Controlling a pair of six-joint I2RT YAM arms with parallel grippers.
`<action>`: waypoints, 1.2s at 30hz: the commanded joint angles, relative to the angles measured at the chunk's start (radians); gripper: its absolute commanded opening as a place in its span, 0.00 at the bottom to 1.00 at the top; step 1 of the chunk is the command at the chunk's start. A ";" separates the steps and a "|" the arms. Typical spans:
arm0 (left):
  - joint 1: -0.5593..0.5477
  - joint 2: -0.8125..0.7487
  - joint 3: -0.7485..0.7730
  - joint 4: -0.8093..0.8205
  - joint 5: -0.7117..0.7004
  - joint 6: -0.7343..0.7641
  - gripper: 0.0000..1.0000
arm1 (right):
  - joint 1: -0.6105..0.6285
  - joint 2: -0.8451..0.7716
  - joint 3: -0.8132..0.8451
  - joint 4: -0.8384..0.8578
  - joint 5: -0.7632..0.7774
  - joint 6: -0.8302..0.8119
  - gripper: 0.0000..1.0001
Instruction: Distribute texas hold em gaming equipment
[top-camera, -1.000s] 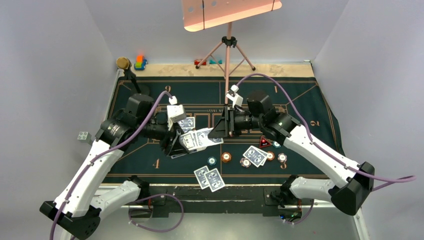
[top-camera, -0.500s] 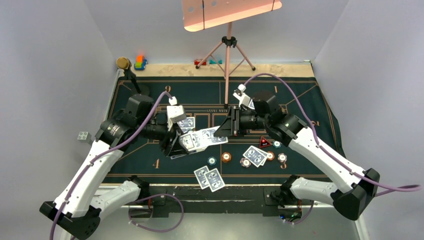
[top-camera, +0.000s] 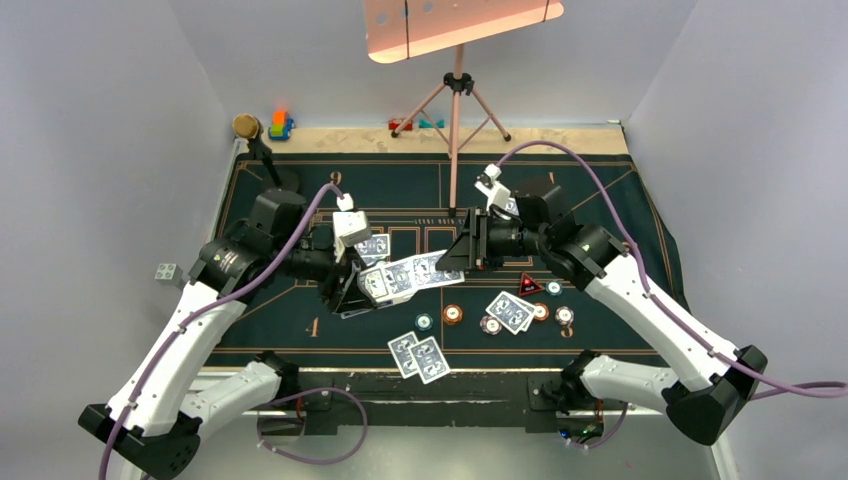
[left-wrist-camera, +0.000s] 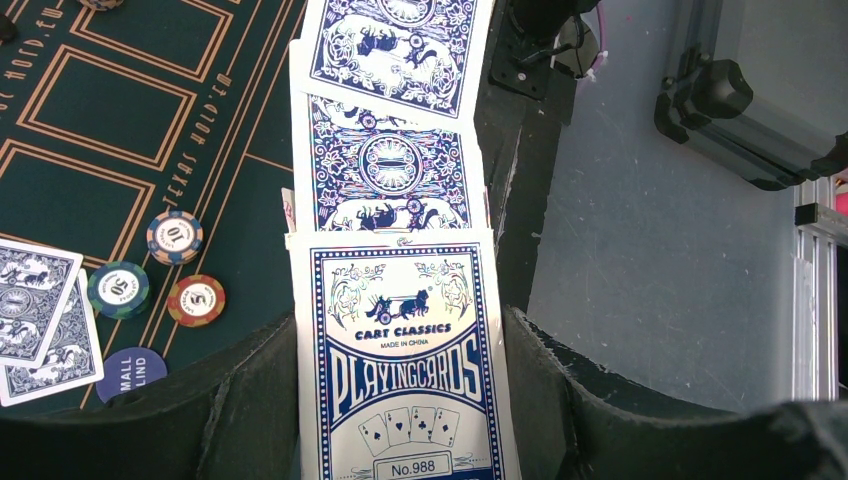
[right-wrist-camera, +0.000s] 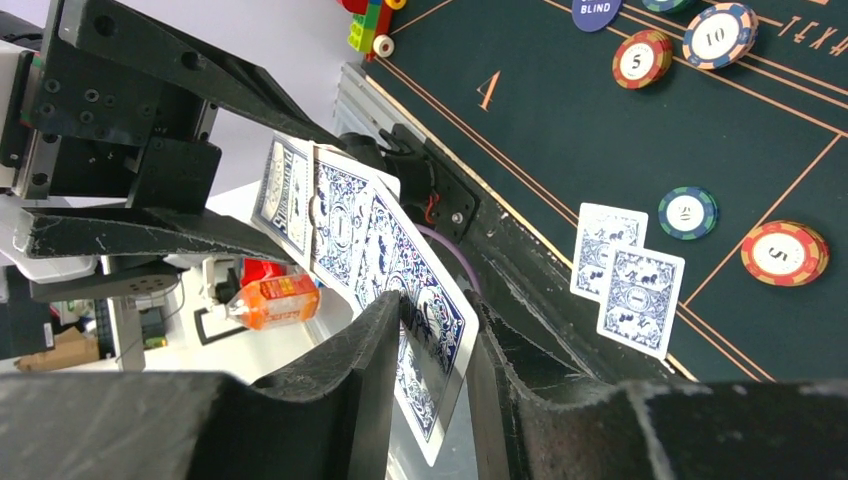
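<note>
Blue-backed playing cards (left-wrist-camera: 385, 180) stick out of an open card box (left-wrist-camera: 400, 370), which the left gripper (top-camera: 347, 285) clamps tightly between its fingers (left-wrist-camera: 250, 400) above the left-centre of the green felt mat (top-camera: 400, 190). The right gripper (right-wrist-camera: 435, 320) meets it from the right, fingers pinched on the free end of the outermost card (right-wrist-camera: 400, 250), which still overlaps the cards in the box. Near the front edge of the mat lies a pair of dealt cards (top-camera: 418, 356), face down and overlapping. Just beyond them sit a teal chip (top-camera: 424, 322) and an orange chip (top-camera: 453, 314). To the right, a second pair of cards (top-camera: 510, 311) lies among more chips, with the red-black triangular marker (top-camera: 529, 285) just beyond it.
</note>
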 joint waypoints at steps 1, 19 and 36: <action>0.005 -0.017 0.021 0.023 0.021 0.019 0.00 | -0.010 -0.025 0.049 -0.063 0.024 -0.050 0.34; 0.005 -0.021 0.017 0.015 0.010 0.024 0.00 | -0.056 0.005 0.335 -0.345 0.194 -0.203 0.00; 0.006 -0.049 0.033 -0.022 0.033 0.013 0.00 | 0.015 0.468 0.476 -0.386 0.933 -0.455 0.00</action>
